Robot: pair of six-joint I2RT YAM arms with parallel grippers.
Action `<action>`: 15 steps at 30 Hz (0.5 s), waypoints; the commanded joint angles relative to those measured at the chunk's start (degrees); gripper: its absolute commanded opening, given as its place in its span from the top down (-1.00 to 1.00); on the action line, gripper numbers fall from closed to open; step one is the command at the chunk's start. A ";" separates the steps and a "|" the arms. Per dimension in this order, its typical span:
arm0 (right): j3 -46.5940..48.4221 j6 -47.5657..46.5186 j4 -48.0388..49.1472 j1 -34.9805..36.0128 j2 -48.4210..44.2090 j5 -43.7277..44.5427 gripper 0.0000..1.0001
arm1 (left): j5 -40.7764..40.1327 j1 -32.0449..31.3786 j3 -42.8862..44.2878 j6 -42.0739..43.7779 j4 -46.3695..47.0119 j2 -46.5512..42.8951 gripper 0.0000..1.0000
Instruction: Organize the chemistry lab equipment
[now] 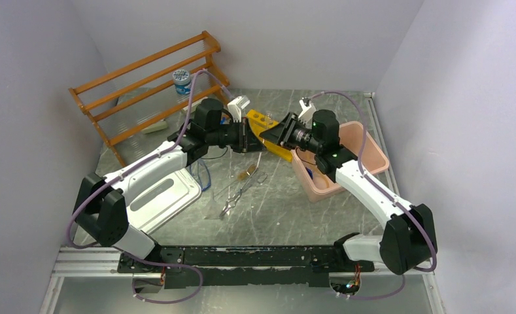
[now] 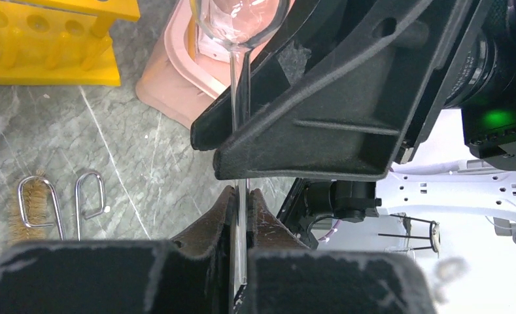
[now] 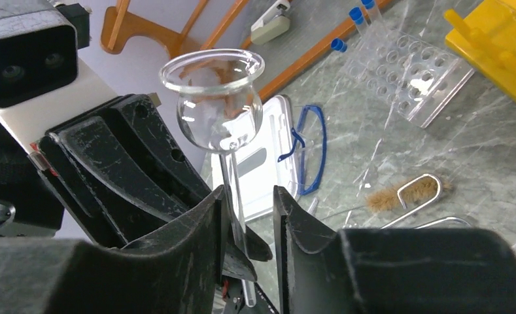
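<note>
Black base rail (image 1: 242, 256) runs along the bottom edge of the overhead view. Both arms reach inward and meet above the middle of the table (image 1: 294, 209). The left gripper (image 1: 244, 134) faces the right gripper (image 1: 280, 131) beside a yellow tube rack (image 1: 261, 121). A pink tub (image 1: 373, 157) sits to the right and a white tray (image 1: 170, 196) to the left, with metal tweezers (image 1: 229, 206) between them.

Left wrist view: the left gripper's fingers are clamped on the stem of a glass funnel (image 2: 239, 26), which is held off the table.

Right wrist view: the right gripper's fingers stand apart on either side of that stem, below the bulb. A gap is visible, so there is no grip. A clear tube block (image 3: 405, 78) and blue safety glasses (image 3: 307, 150) lie beyond.
</note>
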 commanded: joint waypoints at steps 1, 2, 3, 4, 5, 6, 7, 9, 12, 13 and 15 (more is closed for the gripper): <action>2.36 0.35 1.56 0.28 2.00 0.77 0.42 | 2.28 -0.47 1.34 -0.35 3.24 0.69 0.90; 2.67 0.19 1.43 0.28 2.29 0.61 0.52 | 1.96 -0.49 1.52 -0.11 3.24 0.71 0.91; 2.90 0.02 1.33 0.27 2.50 0.46 0.63 | 1.60 -0.46 1.63 0.08 3.06 0.75 0.90; 3.13 -0.08 1.21 0.24 2.56 0.57 0.75 | 1.12 -0.42 1.84 0.23 2.80 0.77 0.83; 3.26 0.00 0.82 0.22 2.45 1.00 0.84 | 0.40 -0.48 2.02 0.24 2.28 0.72 0.71; 3.40 -0.05 0.26 0.22 2.15 1.85 0.90 | -0.34 -0.44 2.34 0.43 1.54 0.71 0.52; 3.69 -0.61 -0.56 0.16 1.78 3.08 0.93 | -0.97 -0.44 2.60 0.68 1.00 0.67 0.31; 4.79 -2.23 -2.99 0.02 0.75 6.16 0.95 | -2.63 -0.40 2.99 1.48 -0.22 0.20 -0.05; 6.45 -4.08 -9.32 -0.99 -1.95 13.23 0.98 | -5.19 -0.38 3.14 3.65 -1.04 -1.19 -0.28; 7.20 -4.58 -12.72 -1.98 -3.45 15.76 1.00 | -6.54 -0.40 3.14 4.66 -1.53 -1.74 -0.31; 8.18 -5.15 -17.88 -4.73 -5.40 21.70 1.00 | -9.13 -0.39 3.32 7.11 -2.93 -2.85 -0.33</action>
